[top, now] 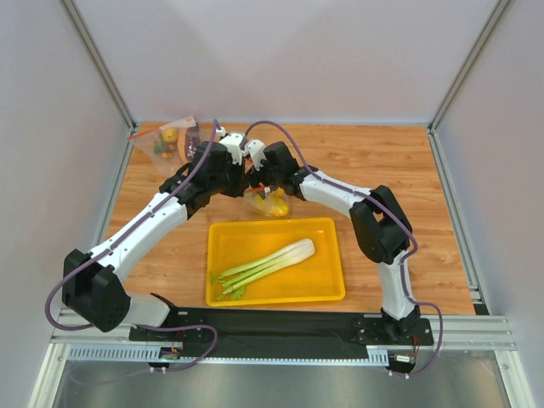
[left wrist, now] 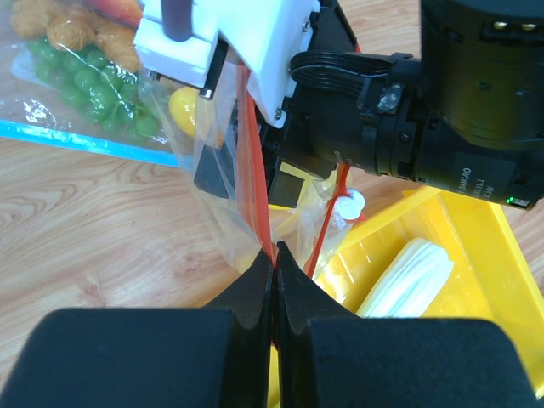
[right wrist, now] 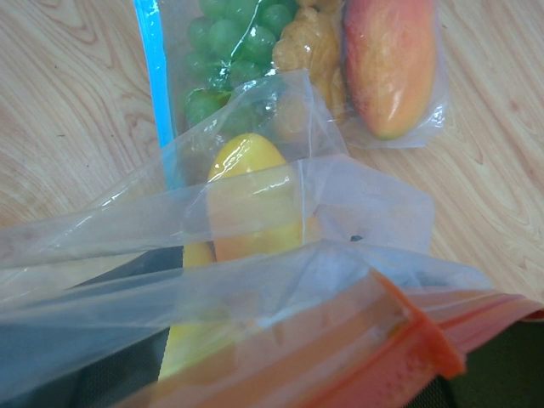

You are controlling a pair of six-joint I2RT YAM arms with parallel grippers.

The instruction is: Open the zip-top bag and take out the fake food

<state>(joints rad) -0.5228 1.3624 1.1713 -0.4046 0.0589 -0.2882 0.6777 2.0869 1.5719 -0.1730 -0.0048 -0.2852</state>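
The zip-top bag (top: pixel 270 204) hangs between both grippers, just behind the yellow tray (top: pixel 331 285). My left gripper (left wrist: pixel 276 248) is shut on the bag's red-orange zip strip (left wrist: pixel 255 170). My right gripper (top: pixel 262 180) meets the bag from the other side. In the right wrist view the bag's plastic (right wrist: pixel 255 280) drapes over its fingers, which show as dark shapes far apart at the bottom corners. A yellow fruit (right wrist: pixel 251 187) sits inside the bag, in front of them. The pale-green celery-like stalk (top: pixel 272 262) lies in the tray.
A clear bag with a blue zip strip (right wrist: pixel 153 51), holding green grapes (right wrist: pixel 229 34), lies on the wooden table at the back left (top: pixel 170 140). An orange-red fruit lies in the same bag (right wrist: pixel 391 59). Grey walls enclose the table.
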